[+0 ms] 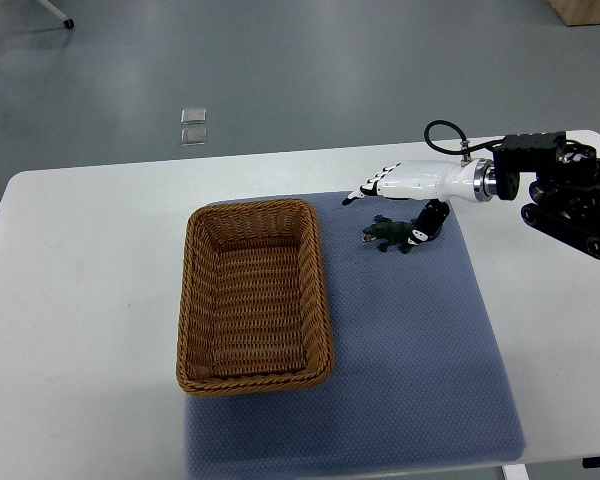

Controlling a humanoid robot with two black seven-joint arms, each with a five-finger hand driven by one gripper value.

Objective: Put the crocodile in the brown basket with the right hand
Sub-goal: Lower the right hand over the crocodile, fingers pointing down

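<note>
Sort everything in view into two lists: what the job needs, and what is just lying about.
Needed for the job: crocodile; brown basket; right robot hand, open just above the crocodile.

Just lying about: blue mat under both; white table; small clear squares on the floor beyond the table.

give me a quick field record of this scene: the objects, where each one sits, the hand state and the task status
surface: white table with a blue-grey mat on it
container: brown woven wicker basket, rectangular, at the mat's left edge, empty
object: small green toy crocodile, lying on the mat to the right of the basket, apart from it
active hand: right hand, white with black fingertips, open, just beyond the crocodile, thumb by its right end
other hand: left, not in view
status: crocodile not yet in basket
</note>
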